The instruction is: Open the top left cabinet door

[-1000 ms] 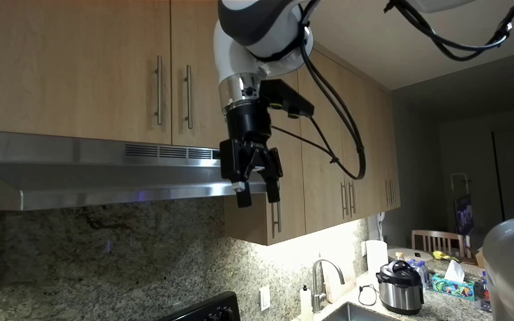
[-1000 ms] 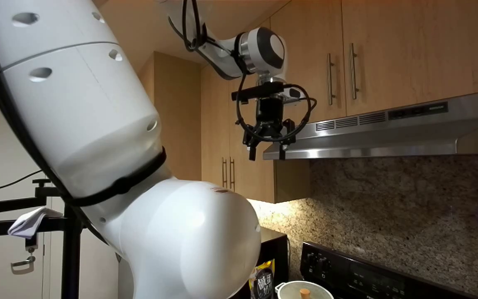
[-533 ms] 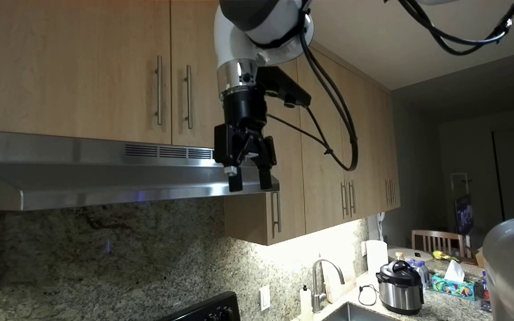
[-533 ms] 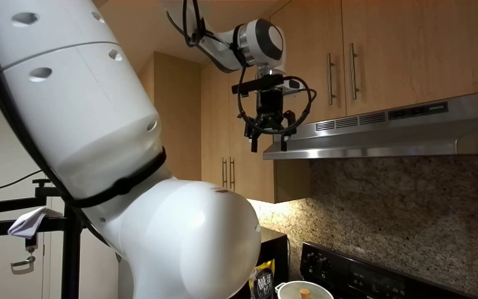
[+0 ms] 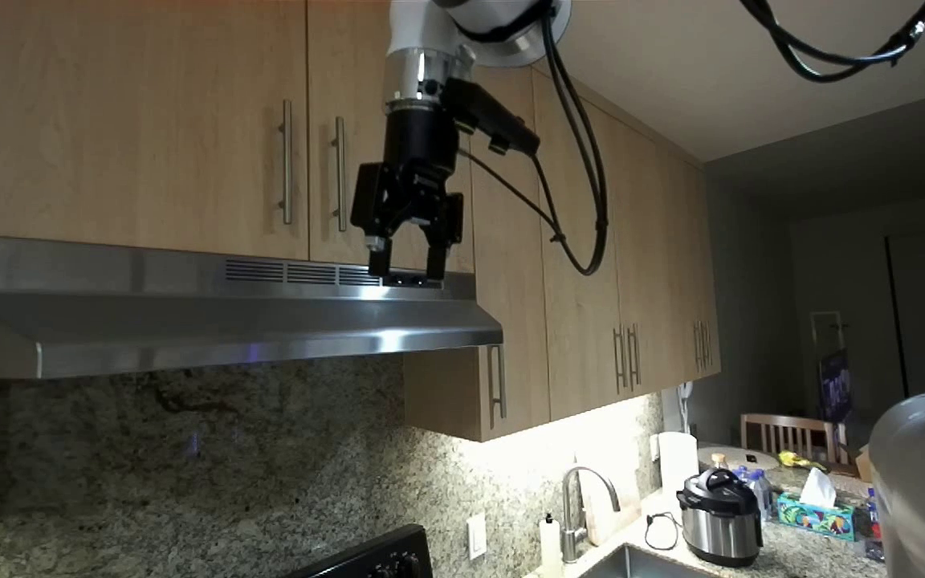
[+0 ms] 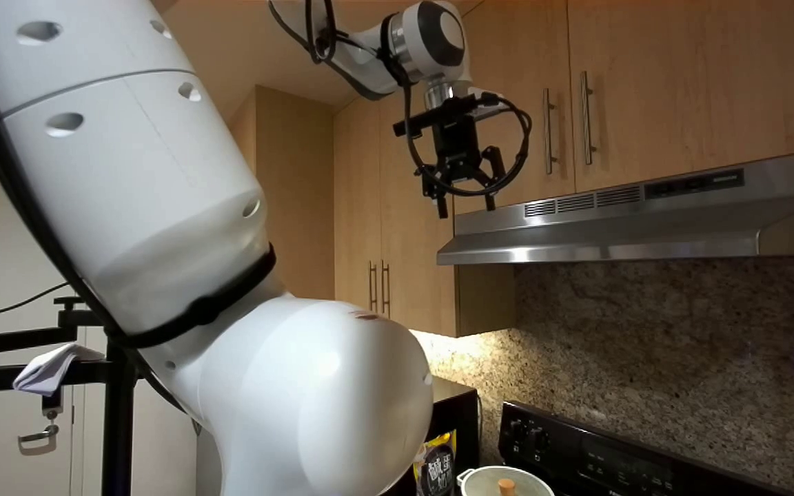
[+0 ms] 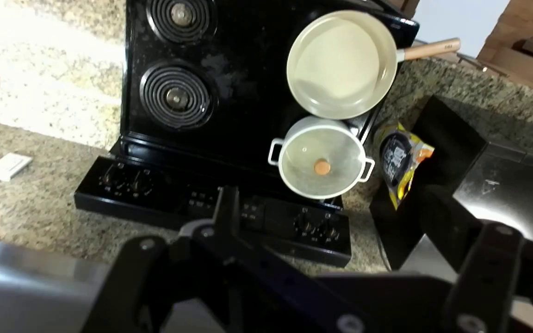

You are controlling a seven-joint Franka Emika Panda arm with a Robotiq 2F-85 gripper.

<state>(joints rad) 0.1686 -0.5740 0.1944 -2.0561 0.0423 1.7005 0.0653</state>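
Top left cabinet door (image 5: 133,120) faces outward, long axis probably vertical.

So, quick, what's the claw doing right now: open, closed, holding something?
Claw: open, with a gap showing in both exterior views, and holding nothing.
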